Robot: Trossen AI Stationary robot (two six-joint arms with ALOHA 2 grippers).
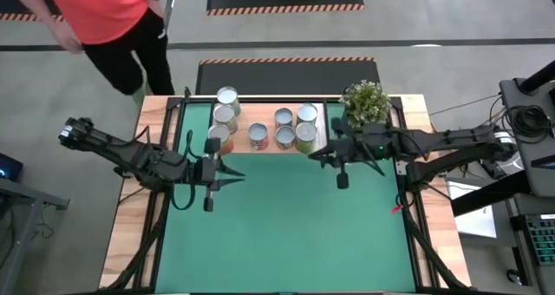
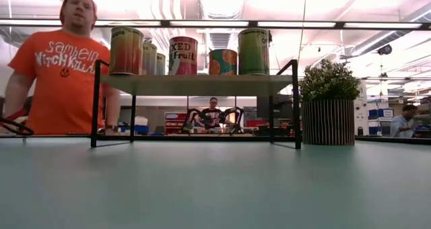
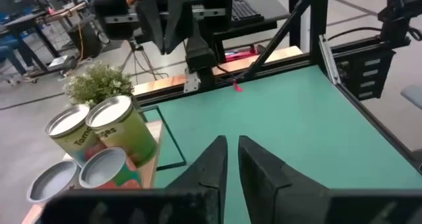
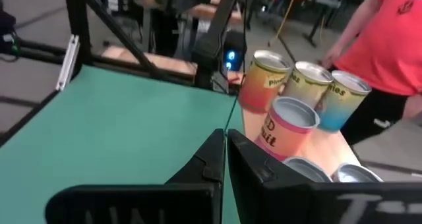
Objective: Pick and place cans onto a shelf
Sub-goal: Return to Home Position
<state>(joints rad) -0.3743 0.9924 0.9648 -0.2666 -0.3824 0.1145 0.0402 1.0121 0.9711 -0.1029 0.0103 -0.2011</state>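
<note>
Your left gripper (image 1: pixel 236 174) hovers over the green desk (image 1: pixel 295 234). Its fingers are drawn almost together, with only a thin slit between them, and they grasp nothing. Its arm reaches in high and nearly level from the left side of the desk, and the fingers point across toward the other arm.

Your right gripper (image 1: pixel 314 157) faces it from the opposite side. Its fingers are pressed closed and empty, and its arm is stretched out along the far part of the desk.

The shelf (image 1: pixel 256 113) lies just beyond both grippers, with one end behind each. All eight cans (image 1: pixel 258 135) stand upright on it. Three are in a row at the end nearest your left gripper, and five are clustered toward your right gripper. The closest of those five is just beside that gripper's fingertips but apart from them.

A potted plant (image 1: pixel 365 102) sits just behind your right wrist. A person in an orange shirt (image 1: pixel 95 9) stands past the desk's far corner, beyond your left arm.
</note>
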